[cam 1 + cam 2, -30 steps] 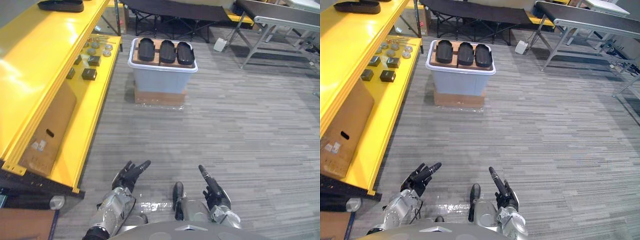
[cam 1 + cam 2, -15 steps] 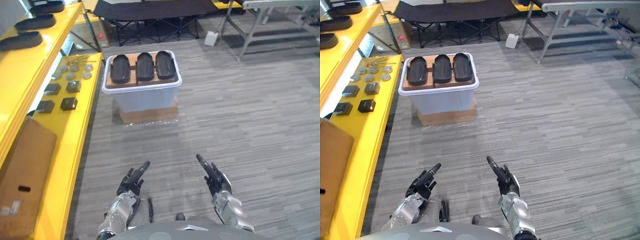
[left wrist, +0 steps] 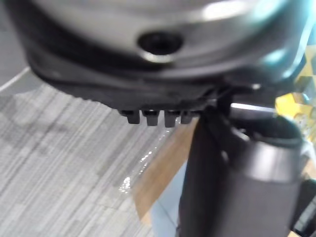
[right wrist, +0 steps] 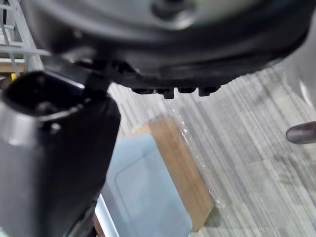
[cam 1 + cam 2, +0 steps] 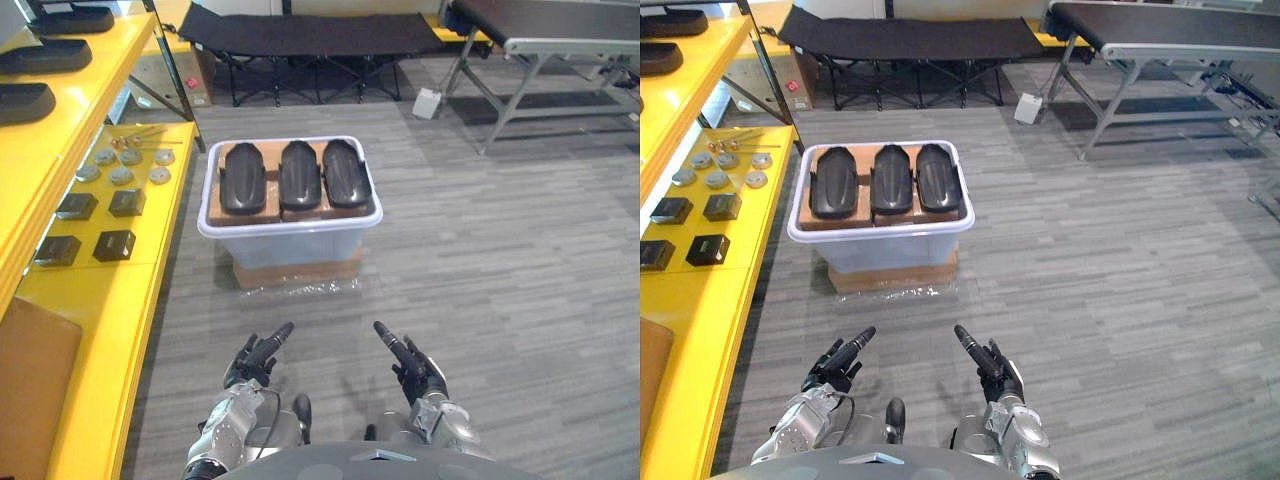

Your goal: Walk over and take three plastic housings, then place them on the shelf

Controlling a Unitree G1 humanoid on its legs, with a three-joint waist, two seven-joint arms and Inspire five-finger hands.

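Note:
Three black plastic housings (image 5: 243, 178) (image 5: 299, 174) (image 5: 345, 172) lie side by side on a brown board on top of a pale bin (image 5: 290, 240). The bin stands on a cardboard base on the floor a short way ahead of me. My left hand (image 5: 255, 358) and right hand (image 5: 412, 362) are held low in front of my body, well short of the bin. Both are open, fingers straight and pointing forward, with nothing in them. The right wrist view shows the bin's wall (image 4: 143, 192) past the thumb (image 4: 49, 148).
A yellow shelf unit (image 5: 110, 300) runs along my left. Its lower level holds small black boxes (image 5: 115, 245) and round metal parts (image 5: 120, 175), its upper level more black housings (image 5: 25, 100). A black folding cot (image 5: 300, 35) and a metal-framed table (image 5: 560, 45) stand at the back.
The camera has moved towards the bin and swung, so the bin now sits nearer and more central. Both hands keep the same open pose, a little closer together.

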